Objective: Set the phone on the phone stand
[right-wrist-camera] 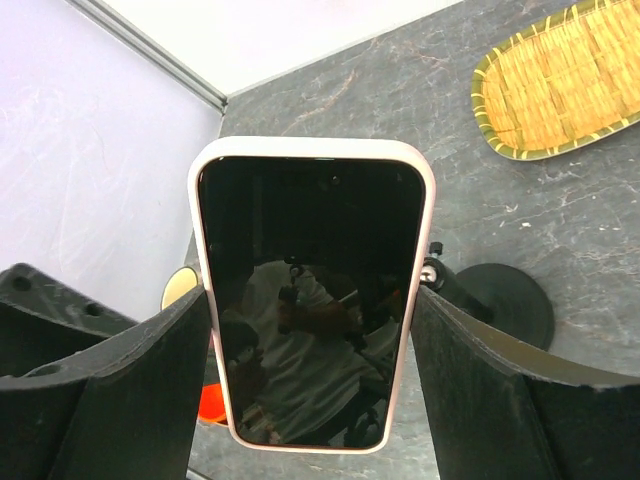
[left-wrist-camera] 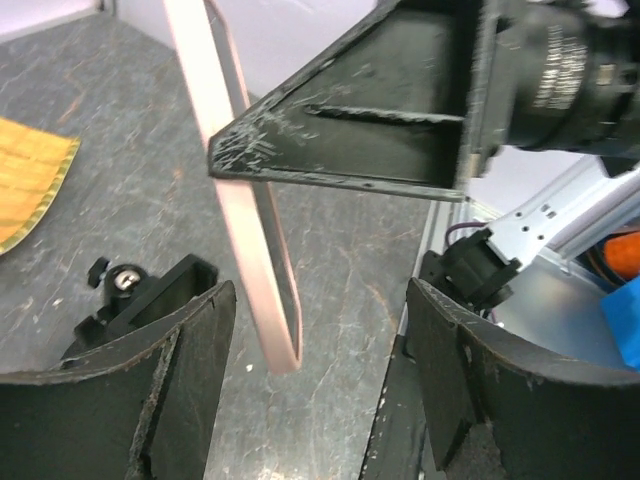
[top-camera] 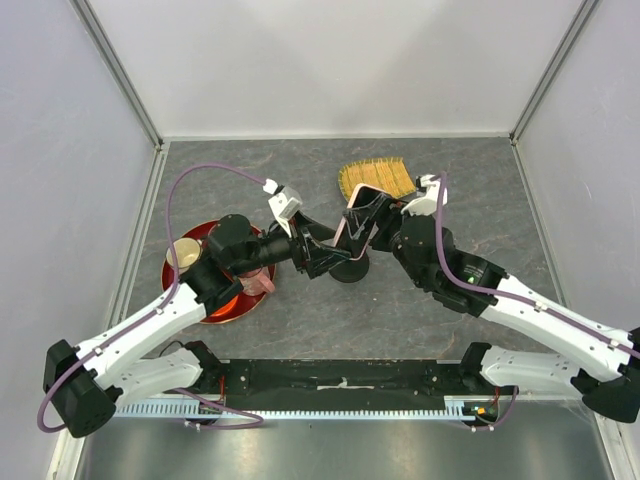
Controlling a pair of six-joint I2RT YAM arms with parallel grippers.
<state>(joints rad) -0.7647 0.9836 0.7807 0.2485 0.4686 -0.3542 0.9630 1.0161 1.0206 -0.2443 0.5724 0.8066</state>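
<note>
My right gripper [top-camera: 368, 222] is shut on the phone [right-wrist-camera: 305, 300], its fingers pressing the pale pink side edges while the black screen faces the right wrist camera. The phone is upright in the air, over the middle of the table [top-camera: 351, 225]. The black phone stand [top-camera: 350, 268] sits just below it; its round base [right-wrist-camera: 510, 300] and cradle knob show behind the phone. My left gripper [left-wrist-camera: 320, 300] is open. The phone's lower end [left-wrist-camera: 275, 330] hangs between its fingers without touching them. The stand's cradle [left-wrist-camera: 135, 295] shows beside the left finger.
A yellow woven tray [top-camera: 375, 178] lies just behind the phone. A round red tray [top-camera: 225, 300] at the left holds a cream cup [top-camera: 185, 255] and a pink cup [top-camera: 258, 283]. Grey walls close the table on three sides.
</note>
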